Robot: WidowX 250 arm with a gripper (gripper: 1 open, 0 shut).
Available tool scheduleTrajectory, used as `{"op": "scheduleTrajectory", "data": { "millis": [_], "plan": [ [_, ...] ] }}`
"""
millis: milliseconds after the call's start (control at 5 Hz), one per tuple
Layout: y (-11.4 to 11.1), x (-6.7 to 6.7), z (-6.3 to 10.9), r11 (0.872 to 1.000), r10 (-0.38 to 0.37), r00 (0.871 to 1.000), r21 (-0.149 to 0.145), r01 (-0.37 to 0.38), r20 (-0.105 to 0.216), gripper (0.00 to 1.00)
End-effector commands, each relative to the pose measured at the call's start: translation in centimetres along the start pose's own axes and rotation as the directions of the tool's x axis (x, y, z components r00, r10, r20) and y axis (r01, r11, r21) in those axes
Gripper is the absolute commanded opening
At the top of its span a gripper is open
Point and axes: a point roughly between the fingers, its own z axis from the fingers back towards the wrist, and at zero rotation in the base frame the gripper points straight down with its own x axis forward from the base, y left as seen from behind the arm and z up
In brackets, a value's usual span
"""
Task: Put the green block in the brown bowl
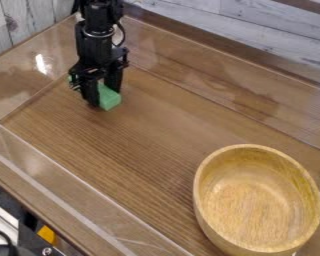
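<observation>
The green block (111,98) lies on the wooden table at the far left, showing as a small bright green bar between the black fingers. My gripper (101,93) stands straight down over it with its jaws closed in against the block's sides, and part of the block is hidden behind the fingers. The brown bowl (204,190), a wide light wooden one with a thick rim, sits empty at the near right, far from the gripper.
Clear plastic walls (43,170) run along the table's front and left edges. A white plank wall (256,25) stands behind. A dark box with a yellow label (40,236) sits at the bottom left corner.
</observation>
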Motion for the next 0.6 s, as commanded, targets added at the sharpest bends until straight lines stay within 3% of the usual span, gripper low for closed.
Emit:
{"op": "scheduleTrajectory", "data": {
  "millis": [0, 400],
  "plan": [
    [-0.68, 0.77, 1.96, 0.998, 0.040, 0.999, -0.051, -0.039, 0.020, 0.00],
    [-1.30, 1.49, 1.37, 0.997, 0.057, 0.998, -0.056, -0.057, 0.002, 0.00]
  ]
}}
